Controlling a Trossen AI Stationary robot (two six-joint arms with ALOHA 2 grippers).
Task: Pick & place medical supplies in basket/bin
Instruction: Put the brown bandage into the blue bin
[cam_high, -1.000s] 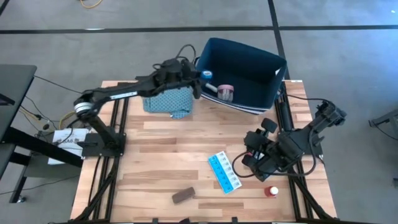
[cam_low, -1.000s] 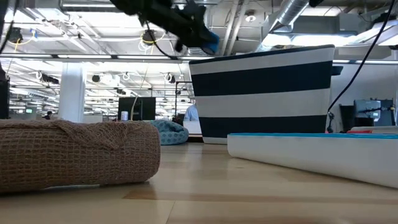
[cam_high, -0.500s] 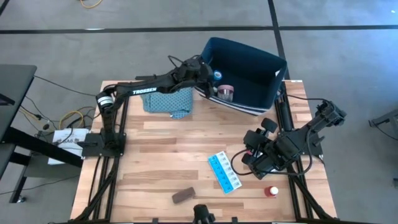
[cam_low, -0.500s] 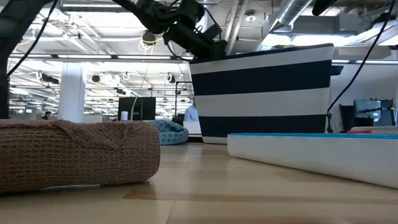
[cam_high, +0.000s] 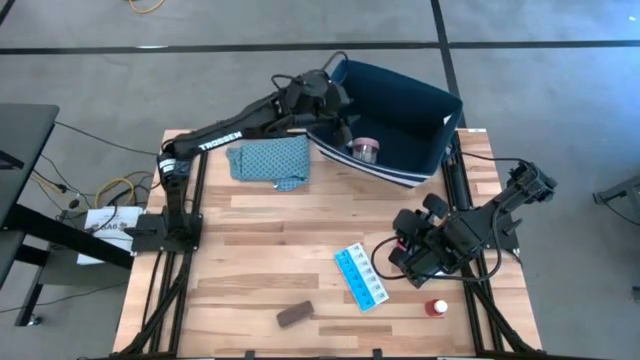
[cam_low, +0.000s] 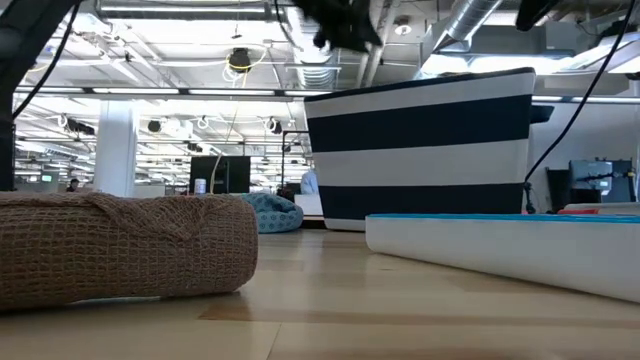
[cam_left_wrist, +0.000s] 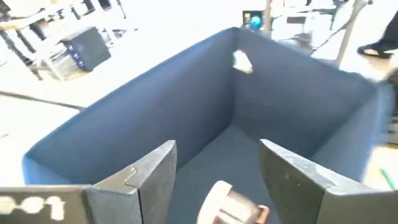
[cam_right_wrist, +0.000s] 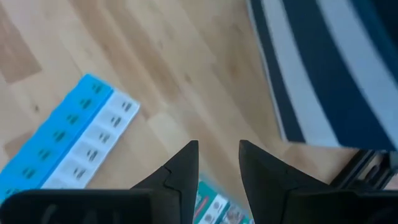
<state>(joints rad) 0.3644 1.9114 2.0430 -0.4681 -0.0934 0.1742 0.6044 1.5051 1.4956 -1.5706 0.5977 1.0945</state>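
The dark navy bin (cam_high: 400, 110) stands at the table's far right, and its striped wall shows in the low view (cam_low: 420, 150). A pink roll (cam_high: 364, 150) lies inside it and also shows in the left wrist view (cam_left_wrist: 227, 202). My left gripper (cam_high: 335, 100) hangs open and empty above the bin's left rim (cam_left_wrist: 217, 152). My right gripper (cam_high: 395, 262) is open, high over the table at the near right (cam_right_wrist: 217, 149), above a green-red packet (cam_right_wrist: 211, 208). The light-blue pill organiser (cam_high: 360, 277) lies flat just to its left. The blue cube is out of view.
A teal patterned cloth (cam_high: 270, 160) lies left of the bin. A brown block (cam_high: 295, 314) lies near the front edge, large in the low view (cam_low: 120, 245). A red-white bottle (cam_high: 436, 308) lies at the near right corner.
My left gripper has carried the blue cube from above the cloth toward the bin, dipped behind the bin's rim, then risen above it. The cube no longer shows between its fingers.
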